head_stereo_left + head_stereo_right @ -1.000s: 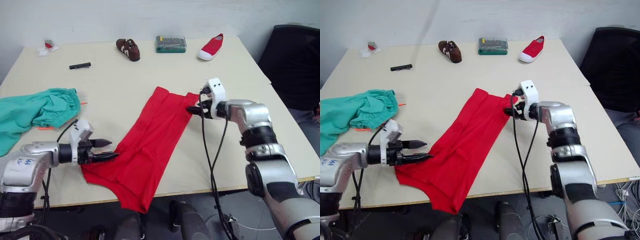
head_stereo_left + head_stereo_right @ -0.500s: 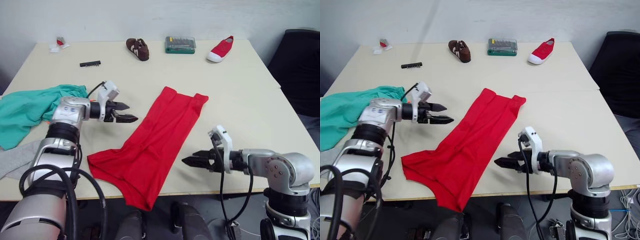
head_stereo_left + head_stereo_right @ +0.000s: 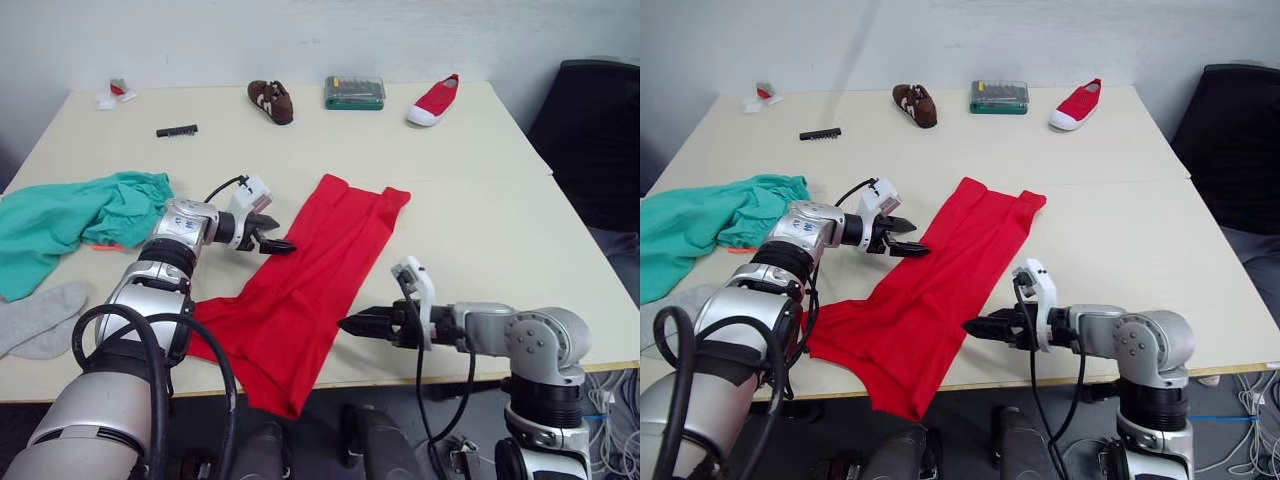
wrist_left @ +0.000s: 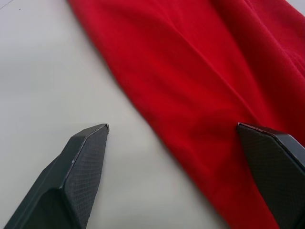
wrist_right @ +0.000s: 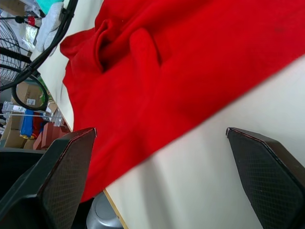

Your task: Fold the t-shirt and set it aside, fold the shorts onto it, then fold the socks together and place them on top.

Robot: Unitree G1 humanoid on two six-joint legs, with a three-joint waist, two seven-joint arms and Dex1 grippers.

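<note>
Two arms reach in low over the table [image 3: 470,200], one at each long edge of the t-shirt [image 3: 310,290].

Left arm: extended forward and bent inward at the elbow, forearm lying close to the tabletop. Left gripper [image 3: 278,243] points toward the shirt's left edge, roughly mid-length, tips just at the cloth border. Left wrist view: fingers [image 4: 81,157] spread wide, one over bare table, the other over red fabric; nothing between them.

Right arm: elbow out at the near right table edge, forearm horizontal, pointing across toward the robot's left. Right gripper [image 3: 353,324] sits just beside the shirt's right edge, near the lower end. Right wrist view: fingers [image 5: 62,176] wide apart, shirt edge and bare table between them, no grasp.

T-shirt: lies as a long diagonal strip, already folded lengthwise, far end toward table centre, near end hanging over the front edge of the table. Wrinkled bunch visible near the lower end in the right wrist view.

Shorts [image 3: 70,215]: crumpled heap at the left side of the table, well apart from the shirt, behind the left arm.

Socks [image 3: 35,320]: lying flat at the near left corner, just in front of the shorts.

Far edge: brown shoe [image 3: 270,100], green case [image 3: 354,92], red shoe [image 3: 433,100], small black strip [image 3: 176,131].
</note>
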